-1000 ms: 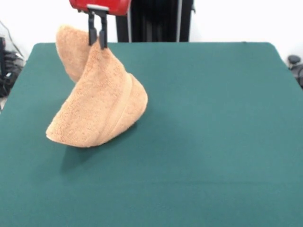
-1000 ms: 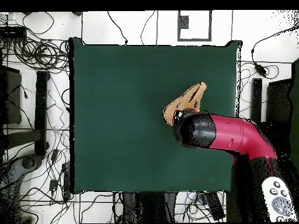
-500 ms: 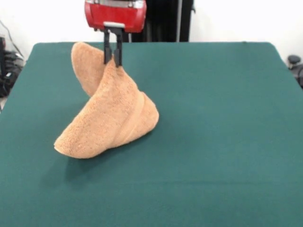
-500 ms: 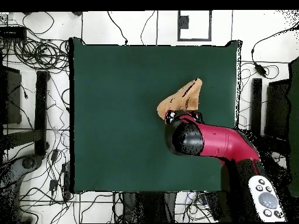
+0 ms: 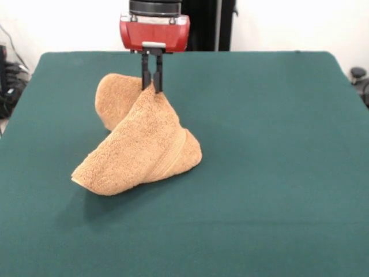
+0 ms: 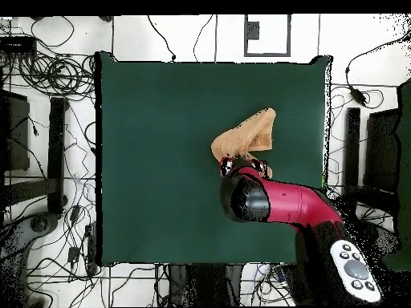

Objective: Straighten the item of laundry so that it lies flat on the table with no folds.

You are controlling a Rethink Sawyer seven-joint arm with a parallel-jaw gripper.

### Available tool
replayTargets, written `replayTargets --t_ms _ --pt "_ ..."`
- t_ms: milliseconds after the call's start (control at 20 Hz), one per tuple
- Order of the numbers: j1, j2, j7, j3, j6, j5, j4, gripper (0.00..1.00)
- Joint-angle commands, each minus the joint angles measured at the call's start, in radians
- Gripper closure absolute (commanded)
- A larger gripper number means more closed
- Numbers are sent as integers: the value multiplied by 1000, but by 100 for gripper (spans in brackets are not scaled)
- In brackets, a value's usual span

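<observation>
The orange-tan towel hangs folded in a cone shape from my gripper, its lower edge resting on the green table left of centre. The gripper is shut on the towel's top corner, its black fingers pinching the cloth below the red wrist. A woven band runs diagonally across the front fold. In the overhead view the towel shows just beyond the red arm, which hides the gripper and part of the cloth.
The table's edges are well away from the towel in both views. Cables and equipment lie on the floor around the table. A black pedestal stands behind the table's far edge.
My gripper has moved to the right in the front view and lower, dragging the held towel with it. More of the towel now rests on the table.
</observation>
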Motion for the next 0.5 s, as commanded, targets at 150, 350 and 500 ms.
replayTargets --t_ms 150,350,500 --pt "24 110 192 84 -91 39 126 100" --pt "43 112 228 58 -112 70 138 100" --pt "57 109 240 40 -119 87 146 100"
